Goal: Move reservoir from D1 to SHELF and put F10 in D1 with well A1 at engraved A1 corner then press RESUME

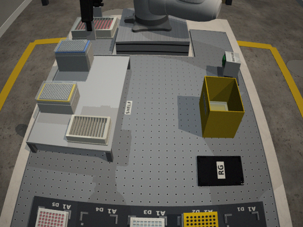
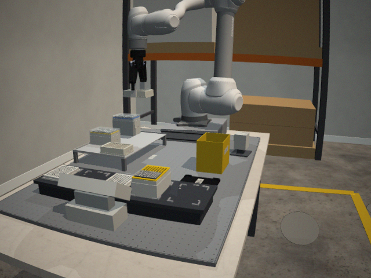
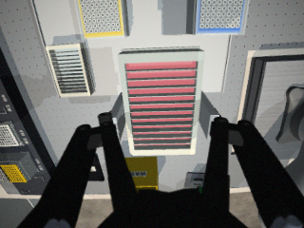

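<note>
My gripper (image 1: 89, 26) is shut on a 12-trough reservoir (image 1: 96, 25) whose troughs hold red liquid. It grips the reservoir across its width and holds it level, high in the air, just beyond the far end of the SHELF (image 1: 97, 85) near the arm's base. The held reservoir also shows under the gripper (image 2: 137, 85) in the exterior view (image 2: 138, 93), and between the fingers in the wrist view (image 3: 161, 106). A second, pale reservoir (image 1: 88, 126) stands flat at the near end of the SHELF. The D1 brackets (image 1: 241, 216) are empty.
Two tip racks, one blue-rimmed (image 1: 72, 46) and one yellow-rimmed (image 1: 56, 92), stand on the SHELF. A yellow bin (image 1: 221, 107), the RG nest (image 1: 219, 170) and the RESUME post (image 1: 231, 64) are on the right. D5 plate (image 1: 51, 217), D3 plate (image 1: 147, 222) and D2 tip rack (image 1: 200, 219) sit on the deck.
</note>
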`<state>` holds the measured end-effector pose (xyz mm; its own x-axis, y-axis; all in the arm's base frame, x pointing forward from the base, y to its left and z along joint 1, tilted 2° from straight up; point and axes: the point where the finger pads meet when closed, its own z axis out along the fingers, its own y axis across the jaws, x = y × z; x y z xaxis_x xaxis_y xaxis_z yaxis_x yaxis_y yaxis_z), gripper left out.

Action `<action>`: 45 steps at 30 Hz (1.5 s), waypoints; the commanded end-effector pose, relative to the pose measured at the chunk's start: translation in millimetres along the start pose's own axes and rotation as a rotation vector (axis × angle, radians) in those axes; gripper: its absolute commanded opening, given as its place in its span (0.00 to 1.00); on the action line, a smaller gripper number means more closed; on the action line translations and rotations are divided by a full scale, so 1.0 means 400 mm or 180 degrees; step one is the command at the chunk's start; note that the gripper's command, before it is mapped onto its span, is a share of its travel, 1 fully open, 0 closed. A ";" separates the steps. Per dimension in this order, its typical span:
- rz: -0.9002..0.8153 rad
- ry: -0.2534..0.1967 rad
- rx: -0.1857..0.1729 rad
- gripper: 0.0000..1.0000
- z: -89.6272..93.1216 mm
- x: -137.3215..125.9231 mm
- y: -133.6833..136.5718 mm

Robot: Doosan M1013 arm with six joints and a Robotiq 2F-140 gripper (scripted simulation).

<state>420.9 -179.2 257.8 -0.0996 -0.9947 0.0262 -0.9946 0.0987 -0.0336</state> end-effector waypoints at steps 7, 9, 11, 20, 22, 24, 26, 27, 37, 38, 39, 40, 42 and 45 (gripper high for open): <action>0.0000 0.0000 0.0000 0.00 0.000 -0.023 0.001; 0.0000 0.0000 0.0000 0.00 0.000 -0.035 0.002; 0.0000 0.0000 0.0000 0.00 0.000 -0.047 0.002; 0.0000 0.0000 0.0000 0.00 0.000 -0.093 0.005; 0.0000 0.0000 0.0000 0.00 0.000 -0.099 0.005; 0.0000 0.0000 0.0000 0.00 0.000 -0.111 0.005; 0.0000 0.0000 0.0000 0.00 0.000 -0.122 0.006; 0.0000 0.0000 0.0000 0.00 0.000 -0.128 0.006; 0.0000 0.0000 0.0000 0.00 0.000 -0.181 0.009; 0.0000 0.0000 0.0000 0.00 0.000 -0.181 0.009; 0.0000 0.0000 0.0000 0.00 0.000 -0.186 0.009; 0.0000 0.0000 0.0000 0.00 0.000 -0.192 0.009; 0.0000 0.0000 0.0000 0.00 0.000 -0.204 0.010; 0.0000 0.0000 0.0000 0.00 0.000 -0.221 0.011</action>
<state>425.2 -97.0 255.7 -0.0991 -0.9947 0.0262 -0.9946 0.0982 -0.0337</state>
